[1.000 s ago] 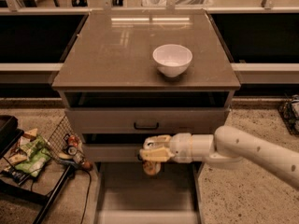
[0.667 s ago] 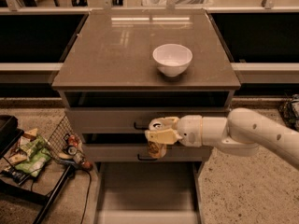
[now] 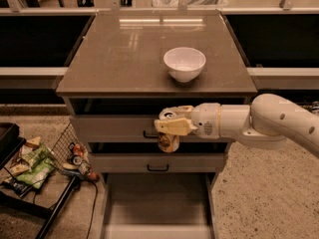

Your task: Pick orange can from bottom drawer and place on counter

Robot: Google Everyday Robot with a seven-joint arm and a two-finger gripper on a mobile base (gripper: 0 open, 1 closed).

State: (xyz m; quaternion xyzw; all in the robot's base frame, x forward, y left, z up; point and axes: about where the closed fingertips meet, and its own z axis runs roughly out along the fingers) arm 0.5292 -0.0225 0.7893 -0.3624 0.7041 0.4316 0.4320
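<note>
Pincer (image 3: 172, 122) gripping one orange can (image 3: 168, 141), three drawers, one bowl (image 3: 184, 63)

One grey cabinet (image 3: 82, 126) had one counter (image 3: 119, 59) and three drawers: one top drawer (image 3: 109, 129), one middle drawer (image 3: 194, 162) and one bottom drawer (image 3: 157, 203), with two black handles (image 3: 158, 168) in all. One white bowl (image 3: 184, 63) sat on the counter. One robot arm (image 3: 269, 123) carried one end effector (image 3: 170, 119), in front of the top drawer, its two fingers (image 3: 172, 127) clasping one orange can (image 3: 168, 142). One wire basket (image 3: 67, 146) stood on the floor.
</note>
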